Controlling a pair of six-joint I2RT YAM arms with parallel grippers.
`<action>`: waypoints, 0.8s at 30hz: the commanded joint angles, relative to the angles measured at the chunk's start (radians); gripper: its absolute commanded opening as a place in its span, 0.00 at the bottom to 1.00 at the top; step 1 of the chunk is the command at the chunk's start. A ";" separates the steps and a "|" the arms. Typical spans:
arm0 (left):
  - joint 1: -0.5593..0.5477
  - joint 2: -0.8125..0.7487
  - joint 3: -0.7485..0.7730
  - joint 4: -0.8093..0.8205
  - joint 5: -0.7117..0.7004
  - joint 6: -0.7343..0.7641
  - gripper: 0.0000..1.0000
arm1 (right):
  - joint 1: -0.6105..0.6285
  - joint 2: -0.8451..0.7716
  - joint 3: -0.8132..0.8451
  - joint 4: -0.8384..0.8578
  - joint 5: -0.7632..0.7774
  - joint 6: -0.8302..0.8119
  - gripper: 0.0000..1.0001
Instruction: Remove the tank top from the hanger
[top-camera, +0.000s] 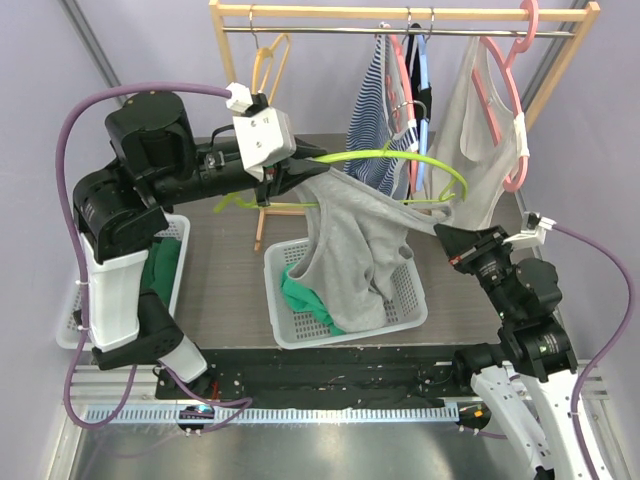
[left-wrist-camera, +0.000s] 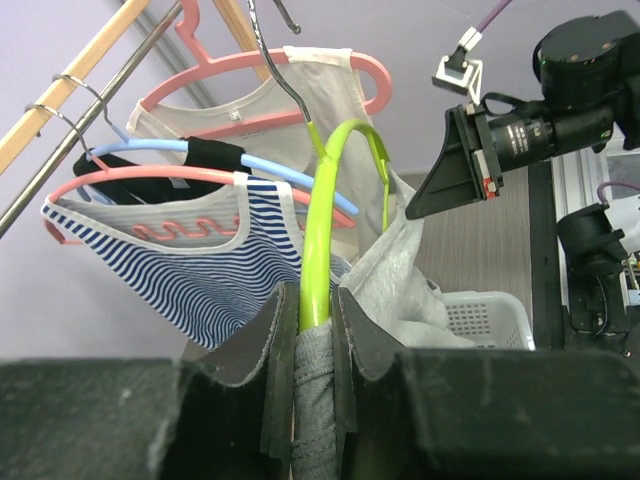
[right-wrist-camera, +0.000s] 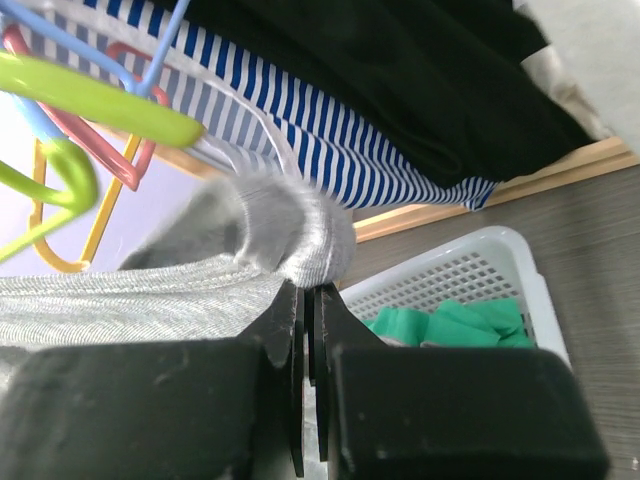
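A grey tank top (top-camera: 350, 250) hangs from a lime green hanger (top-camera: 400, 155) held in mid-air over the middle basket. My left gripper (top-camera: 290, 170) is shut on the hanger's left arm and the grey strap wrapped round it; the left wrist view shows the green bar (left-wrist-camera: 325, 230) and the strap (left-wrist-camera: 315, 400) pinched between the jaws at the left gripper (left-wrist-camera: 315, 320). My right gripper (top-camera: 440, 232) is shut on the tank top's right edge; in the right wrist view the right gripper (right-wrist-camera: 312, 295) pinches a fold of grey cloth (right-wrist-camera: 150, 295) below the hanger (right-wrist-camera: 90, 95).
A white basket (top-camera: 410, 300) with green cloth stands under the tank top. A second basket (top-camera: 70, 320) stands at the left. The wooden rack (top-camera: 400, 12) behind carries a striped top (top-camera: 375, 110), a white top (top-camera: 480, 120) on a pink hanger and a bare yellow hanger (top-camera: 265, 60).
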 joint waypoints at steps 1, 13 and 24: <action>0.018 -0.112 0.122 0.302 -0.053 -0.003 0.00 | -0.027 0.074 -0.086 -0.288 0.191 -0.071 0.01; 0.018 -0.126 0.018 0.326 -0.019 -0.038 0.00 | -0.027 0.062 -0.043 -0.138 -0.024 -0.160 0.37; 0.018 -0.077 -0.090 0.337 -0.007 0.004 0.00 | -0.028 0.120 0.368 -0.152 -0.366 -0.561 0.77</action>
